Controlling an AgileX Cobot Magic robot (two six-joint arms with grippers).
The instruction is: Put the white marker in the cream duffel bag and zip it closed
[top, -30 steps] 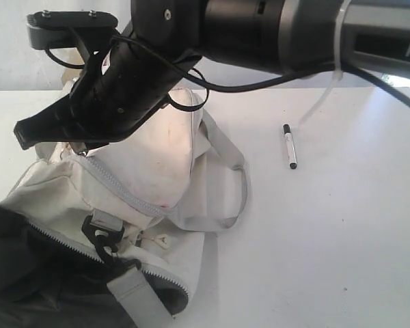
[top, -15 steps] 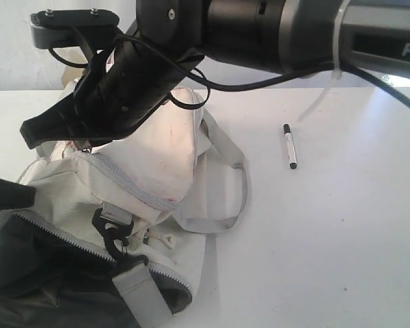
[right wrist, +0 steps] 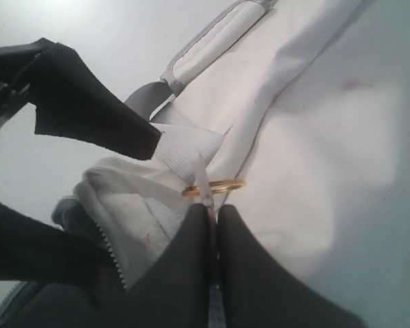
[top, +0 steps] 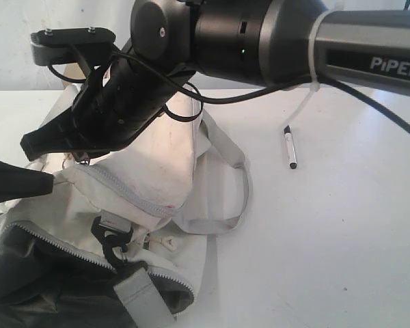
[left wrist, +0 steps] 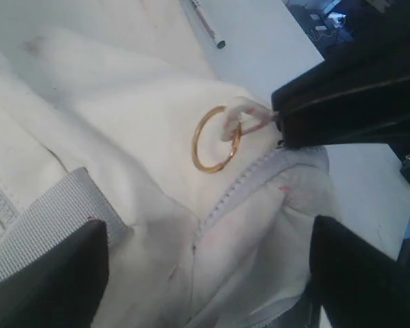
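Note:
The white marker [top: 290, 147] lies on the table right of the cream duffel bag [top: 171, 157], apart from it; it also shows in the left wrist view [left wrist: 206, 24]. My right gripper [right wrist: 212, 208] reaches across to the bag's left end [top: 33, 142] and is shut on the white pull tab [left wrist: 242, 116] that carries a gold ring [right wrist: 215, 186]. The left gripper [left wrist: 205, 273] is open, its jaws wide apart over the cream fabric and zipper line, holding nothing. One of its fingers [top: 24, 183] shows at the left edge.
The bag's mouth gapes at the front left, showing dark lining [top: 41, 280]. A grey strap [top: 229, 178] loops out toward the marker, and a black buckle [top: 113, 242] hangs at the bag's front. White table [top: 328, 239] spreads to the right.
The left gripper has opened and moved up from the bag's lower left edge to beside the right gripper. The bag's mouth has settled flatter. The right gripper keeps its hold.

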